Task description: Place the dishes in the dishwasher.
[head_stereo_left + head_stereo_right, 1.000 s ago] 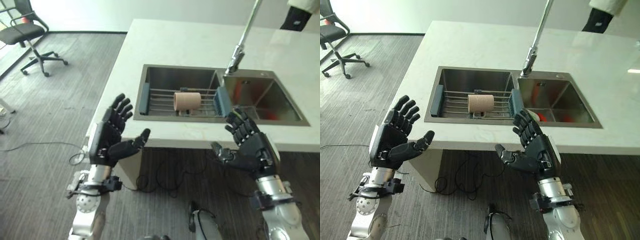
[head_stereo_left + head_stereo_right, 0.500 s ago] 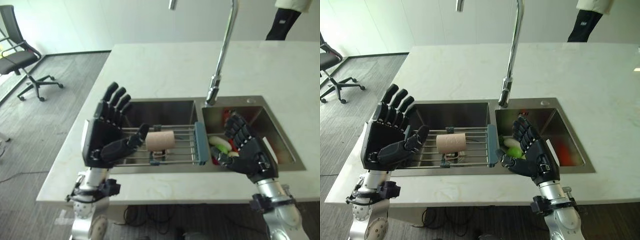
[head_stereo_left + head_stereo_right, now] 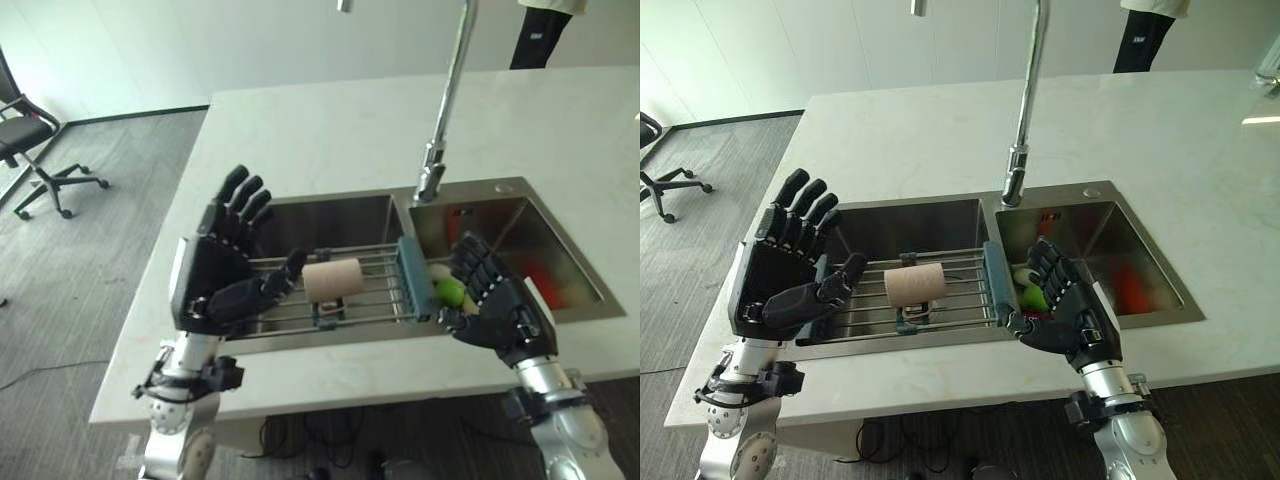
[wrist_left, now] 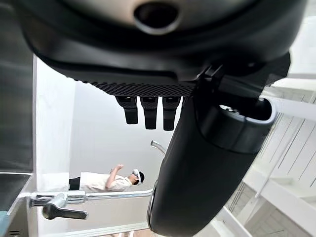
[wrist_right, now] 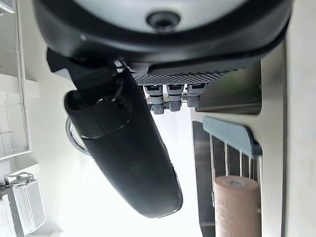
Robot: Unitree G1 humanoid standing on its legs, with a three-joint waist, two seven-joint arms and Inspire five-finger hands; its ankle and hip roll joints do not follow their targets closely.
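A beige cup lies on its side on a wire rack with blue-grey ends, across the left basin of the steel sink. In the right basin lie green, white and red things, partly hidden behind my right hand. My left hand hovers open over the rack's left end, its thumb pointing at the cup and a short gap between them. My right hand is open over the near rim of the right basin. In the right wrist view the cup shows past the straight fingers.
A tall chrome tap rises between the basins. The white countertop stretches behind the sink. A person stands at its far side. An office chair is on the floor at the far left.
The camera has moved up to the counter and over the sink. Both hands, a second ago before the counter's front edge, now stand over the sink, still open.
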